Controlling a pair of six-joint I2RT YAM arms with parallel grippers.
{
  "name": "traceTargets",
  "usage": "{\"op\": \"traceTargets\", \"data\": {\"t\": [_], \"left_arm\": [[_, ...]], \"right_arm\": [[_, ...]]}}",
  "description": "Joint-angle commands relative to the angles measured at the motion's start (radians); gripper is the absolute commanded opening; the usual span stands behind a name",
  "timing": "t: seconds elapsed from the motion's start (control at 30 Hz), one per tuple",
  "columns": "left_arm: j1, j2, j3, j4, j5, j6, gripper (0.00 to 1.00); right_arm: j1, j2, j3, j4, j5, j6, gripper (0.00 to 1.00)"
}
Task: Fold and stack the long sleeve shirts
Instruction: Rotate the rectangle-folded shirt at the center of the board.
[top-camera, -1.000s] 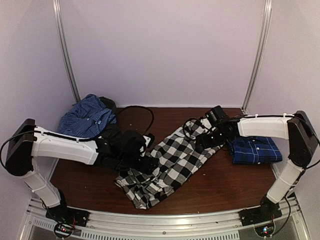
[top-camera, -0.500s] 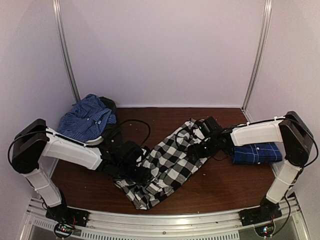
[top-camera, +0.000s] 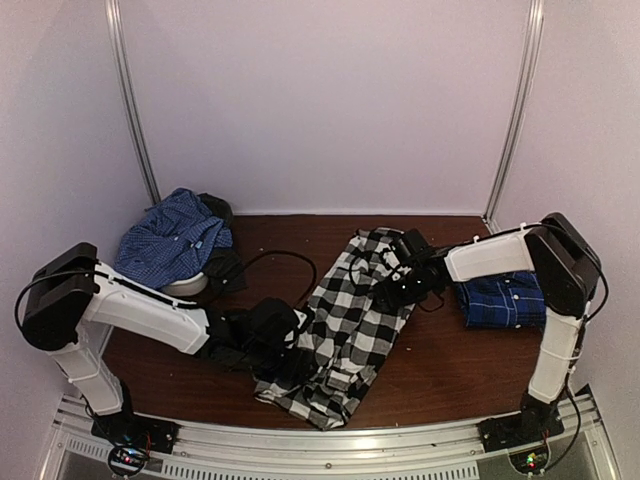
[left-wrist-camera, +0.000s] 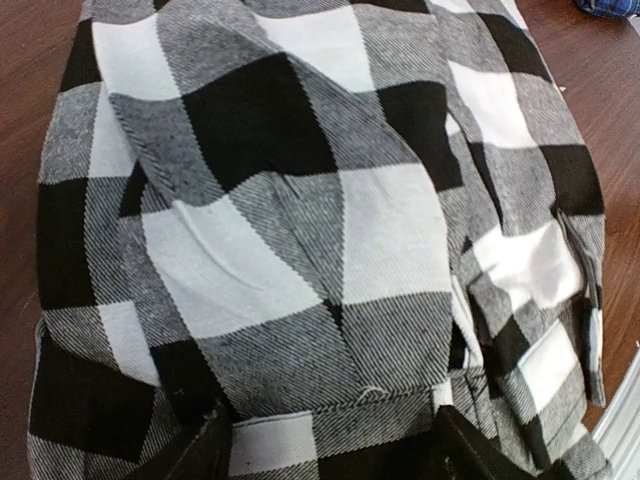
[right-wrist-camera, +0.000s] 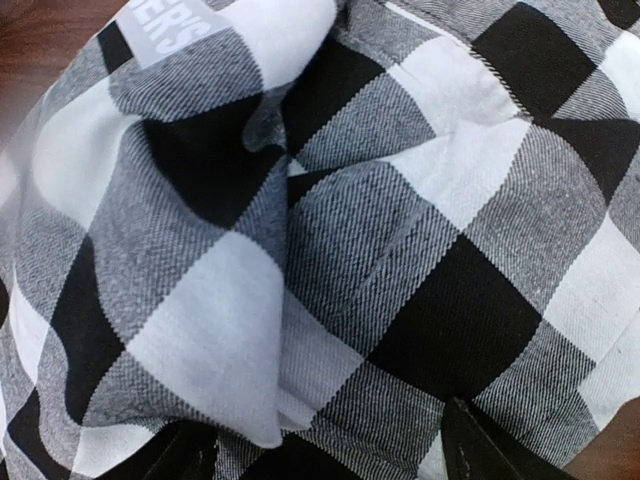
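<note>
Left wrist view: left gripper (left-wrist-camera: 340, 450) had its fingers (left-wrist-camera: 215, 448) spread wide. The tips were down on the black-and-white check shirt (left-wrist-camera: 300, 250), with a raised fold of cloth between them and nothing visibly pinched. Right wrist view, same story: right gripper (right-wrist-camera: 340, 452) jaws stood wide apart and unclamped, tips at the check cloth, with bunched folds and a grey label (right-wrist-camera: 185, 30) ahead of them. Could not tell whether either gripper pressed the cloth down onto the table.

Top external view: the left gripper was low over the table's (top-camera: 440, 370) near-middle part, and the right gripper over its far-middle part. The check shirt lay rumpled in a long slanted strip across the table's middle, from far centre down to the near edge. Left arm (top-camera: 140, 305) stretched low from the table's near-left corner. Right arm (top-camera: 490, 258) came in from the near-right corner with its elbow high. Folded blue shirt (top-camera: 505, 298) lay on the table's right side. Crumpled blue plaid cloth (top-camera: 170, 245) sat in the table's far-left corner, on top of a white rounded object (top-camera: 185, 285). Black cable (top-camera: 285, 262) looped over the table left of centre.
</note>
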Motion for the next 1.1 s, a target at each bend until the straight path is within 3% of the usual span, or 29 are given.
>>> {"op": "traceTargets", "data": {"t": [0.0,0.23,0.37,0.8,1.07], "left_arm": [[-0.032,0.084,0.059,-0.056,0.051,-0.039,0.7],[-0.037,0.255,0.303,-0.09,0.107,0.028,0.7],[-0.052,0.262,0.353,-0.1,0.109,0.028,0.7],[-0.072,-0.001,0.198,-0.055,0.003,0.1,0.74],[-0.059,0.018,0.165,-0.058,0.007,0.084,0.73]], "right_arm": [[-0.053,0.114,0.056,-0.055,0.059,-0.055,0.78],[-0.119,0.234,0.237,-0.087,0.072,-0.115,0.78],[-0.146,0.253,0.315,-0.122,0.079,-0.154,0.78],[-0.143,-0.045,0.105,-0.084,0.047,-0.131,0.78],[-0.03,-0.155,0.034,-0.068,0.015,-0.077,0.78]]}}
